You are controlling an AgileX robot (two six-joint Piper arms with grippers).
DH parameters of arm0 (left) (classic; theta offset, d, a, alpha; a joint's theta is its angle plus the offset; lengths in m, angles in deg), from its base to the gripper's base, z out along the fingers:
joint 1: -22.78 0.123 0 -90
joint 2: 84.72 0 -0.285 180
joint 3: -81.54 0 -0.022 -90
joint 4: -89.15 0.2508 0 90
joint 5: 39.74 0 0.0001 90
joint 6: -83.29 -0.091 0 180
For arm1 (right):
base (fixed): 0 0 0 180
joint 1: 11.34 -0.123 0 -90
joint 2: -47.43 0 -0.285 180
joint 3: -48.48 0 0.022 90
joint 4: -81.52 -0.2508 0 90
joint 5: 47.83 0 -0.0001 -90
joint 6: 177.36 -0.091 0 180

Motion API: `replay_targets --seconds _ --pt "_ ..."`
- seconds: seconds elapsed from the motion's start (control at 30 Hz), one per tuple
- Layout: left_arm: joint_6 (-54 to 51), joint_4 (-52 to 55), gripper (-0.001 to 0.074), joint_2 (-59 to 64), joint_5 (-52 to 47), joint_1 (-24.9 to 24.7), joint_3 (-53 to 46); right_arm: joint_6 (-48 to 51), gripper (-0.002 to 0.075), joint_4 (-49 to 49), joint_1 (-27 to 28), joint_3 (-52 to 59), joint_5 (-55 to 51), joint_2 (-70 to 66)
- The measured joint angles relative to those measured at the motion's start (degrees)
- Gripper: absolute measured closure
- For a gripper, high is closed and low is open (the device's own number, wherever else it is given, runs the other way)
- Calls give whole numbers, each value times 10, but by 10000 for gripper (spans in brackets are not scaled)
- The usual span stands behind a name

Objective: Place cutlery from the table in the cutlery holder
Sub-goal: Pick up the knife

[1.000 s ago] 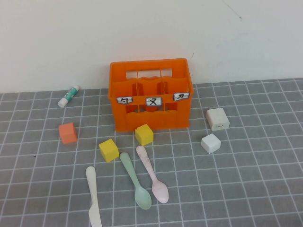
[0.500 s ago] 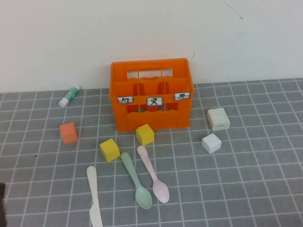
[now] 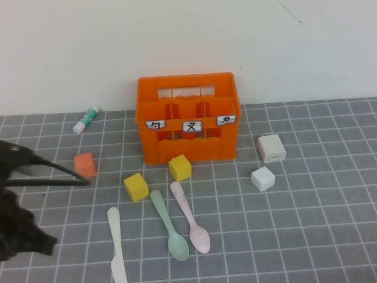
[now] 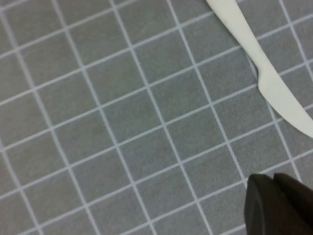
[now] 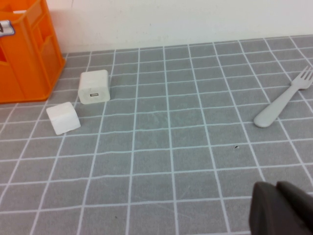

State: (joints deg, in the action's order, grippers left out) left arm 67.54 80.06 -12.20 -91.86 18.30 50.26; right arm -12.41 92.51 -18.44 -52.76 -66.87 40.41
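**Left arm swings in over the table; nothing picked up yet**

Pressed together, tip to tip, on the left gripper (image 4: 275, 185), with nothing between them. Moves high over bare tiles of the table (image 3: 294, 224), near the knife (image 4: 264, 73) but clear of it. Same on the right gripper (image 5: 277, 190): closed and empty, parked above tiles well off to the 3 o'clock side.

New since half a second ago: left arm (image 3: 17, 200) now fills the high view's 9 o'clock edge, blurred in mid-swing, where only a dark sliver showed. Means, most likely, an opening reach for the knife, the nearest piece. Must open before any grasp.

All cutlery still lying flat on the table. From the crate (image 3: 188, 156): knife at 7 o'clock, green spoon (image 3: 168, 227) and pink spoon (image 3: 189, 218) side by side at 6 o'clock, handles towards it. Compartments look empty. Also a pale fork (image 5: 281, 100), seen only from the right wrist, out at 3 o'clock.

Clutter: two yellow cubes (image 3: 135, 187) between spoons and crate, one touching the crate's front; an orange cube (image 3: 85, 165) at 8 o'clock, close to the arm's line of sweep; a white charger (image 3: 271, 148) and a white cube (image 3: 262, 178) at 4 o'clock; a tube (image 3: 86, 119) at 10 o'clock. Likely hazard: clipping the orange cube or the nearer yellow one.
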Motion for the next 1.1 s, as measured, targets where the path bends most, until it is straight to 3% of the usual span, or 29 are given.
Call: replay_targets --seconds 0.37,0.47,0.57,0.63,0.77,0.83,0.93,1.1 --pt "201 141 736 143 108 -176 4 0 729 0 0 0 0 0" --pt "299 149 729 187 141 -185 4 0 729 0 0 0 0 0" --pt "364 143 664 227 153 -186 11 0 729 0 0 0 0 0" --pt "381 135 580 246 158 -186 16 0 729 0 0 0 0 0" --pt "404 130 328 282 173 -187 30 0 729 0 0 0 0 0" --pt "420 129 262 291 188 -188 35 0 729 0 0 0 0 0" --pt "449 127 246 302 219 -188 39 0 729 0 0 0 0 0" --pt "484 127 320 327 272 -187 41 0 729 0 0 0 0 0"
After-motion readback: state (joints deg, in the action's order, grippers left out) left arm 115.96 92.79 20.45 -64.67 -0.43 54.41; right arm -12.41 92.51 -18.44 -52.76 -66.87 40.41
